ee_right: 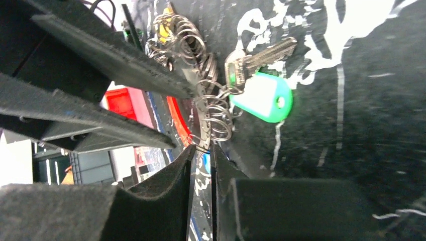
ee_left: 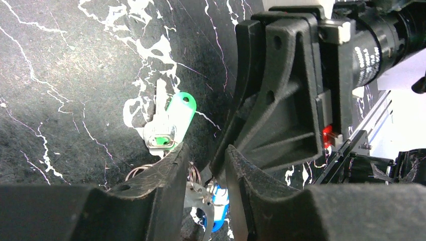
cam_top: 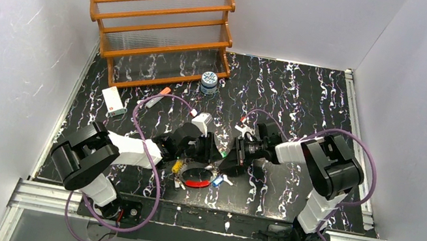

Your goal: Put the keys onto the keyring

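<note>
1. Black, white-veined bench (cam_top: 308,97) stood between plain white walls (cam_top: 15,26).
2. Keyring (cam_top: 197,184) lay lower centre, with the keys (ee_right: 261,95) clustered against it.
3. Left pincer (ee_left: 206,150) gaped partly, the keyring and blue key visible between its fingers; right pincer (ee_right: 203,148), nearly closed, pinched the keys.

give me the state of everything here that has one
left hand: open, fingers apart
right hand: nearly shut on a small ring
green key: lying flat
blue key: lying just in front of the right hand
yellow key: lying by the keyring
keyring: lying flat; open or closed, cannot tell
jar: upright
marker: lying flat
</note>
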`<state>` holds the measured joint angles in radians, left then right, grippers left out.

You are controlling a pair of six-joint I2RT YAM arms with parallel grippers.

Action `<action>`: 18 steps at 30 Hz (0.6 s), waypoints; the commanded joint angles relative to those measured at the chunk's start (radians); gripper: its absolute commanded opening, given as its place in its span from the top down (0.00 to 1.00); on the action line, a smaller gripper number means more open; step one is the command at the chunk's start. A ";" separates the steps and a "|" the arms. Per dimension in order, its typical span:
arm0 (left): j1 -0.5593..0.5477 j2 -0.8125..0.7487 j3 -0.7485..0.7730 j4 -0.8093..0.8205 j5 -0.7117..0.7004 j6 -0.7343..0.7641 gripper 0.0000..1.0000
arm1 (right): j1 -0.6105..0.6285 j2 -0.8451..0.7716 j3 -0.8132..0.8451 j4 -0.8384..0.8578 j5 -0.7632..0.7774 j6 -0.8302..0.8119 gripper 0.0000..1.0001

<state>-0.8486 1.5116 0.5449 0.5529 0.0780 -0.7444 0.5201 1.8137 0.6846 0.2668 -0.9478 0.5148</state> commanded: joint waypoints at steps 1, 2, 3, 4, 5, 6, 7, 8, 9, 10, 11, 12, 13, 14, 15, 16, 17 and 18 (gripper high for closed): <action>-0.004 -0.013 -0.005 -0.003 -0.010 0.003 0.70 | 0.018 -0.070 -0.023 0.059 -0.082 -0.004 0.76; -0.004 -0.014 -0.005 -0.004 -0.008 0.002 0.70 | 0.022 -0.077 -0.028 0.058 -0.091 -0.009 0.76; -0.005 -0.014 -0.006 -0.005 -0.008 0.002 0.70 | 0.025 -0.084 -0.034 0.055 -0.103 -0.018 0.76; -0.005 -0.016 -0.008 -0.006 -0.008 0.002 0.70 | 0.028 -0.092 -0.038 0.052 -0.112 -0.026 0.76; -0.005 -0.019 -0.010 -0.008 -0.009 0.003 0.70 | 0.033 -0.099 -0.041 0.047 -0.116 -0.034 0.75; -0.005 -0.022 -0.012 -0.008 -0.009 0.002 0.71 | 0.040 -0.105 -0.045 0.039 -0.120 -0.044 0.73; -0.004 -0.025 -0.015 -0.008 -0.010 0.003 0.71 | 0.048 -0.110 -0.046 0.031 -0.122 -0.055 0.73; -0.005 -0.028 -0.018 -0.010 -0.012 0.005 0.71 | 0.059 -0.113 -0.046 0.016 -0.120 -0.072 0.71; -0.004 -0.031 -0.019 -0.011 -0.013 0.006 0.71 | 0.071 -0.118 -0.043 0.000 -0.115 -0.090 0.69; -0.004 -0.034 -0.020 -0.013 -0.015 0.010 0.71 | 0.083 -0.120 -0.039 -0.019 -0.112 -0.109 0.68; -0.004 -0.036 -0.020 -0.014 -0.014 0.012 0.71 | 0.094 -0.120 -0.034 -0.030 -0.113 -0.126 0.66; -0.004 -0.041 -0.021 -0.017 -0.013 0.014 0.71 | 0.100 -0.121 -0.029 -0.038 -0.113 -0.134 0.66; -0.004 -0.045 -0.022 -0.019 -0.008 0.017 0.71 | 0.102 -0.124 -0.028 -0.038 -0.112 -0.132 0.66; -0.004 -0.050 -0.024 -0.021 -0.003 0.022 0.71 | 0.101 -0.133 -0.028 -0.036 -0.103 -0.126 0.66; -0.004 -0.056 -0.027 -0.024 0.000 0.023 0.71 | 0.101 -0.141 -0.025 -0.044 -0.080 -0.126 0.66; -0.005 -0.065 -0.031 -0.026 0.005 0.029 0.71 | 0.099 -0.150 -0.018 -0.054 -0.055 -0.124 0.66; -0.004 -0.073 -0.036 -0.026 0.013 0.034 0.71 | 0.097 -0.157 -0.014 -0.055 -0.036 -0.120 0.66; -0.004 -0.082 -0.040 -0.027 0.019 0.040 0.71 | 0.092 -0.164 -0.009 -0.054 -0.020 -0.112 0.67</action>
<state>-0.8486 1.4929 0.5274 0.5426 0.0795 -0.7353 0.6239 1.7069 0.6483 0.2306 -1.0180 0.4183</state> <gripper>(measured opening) 0.291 0.338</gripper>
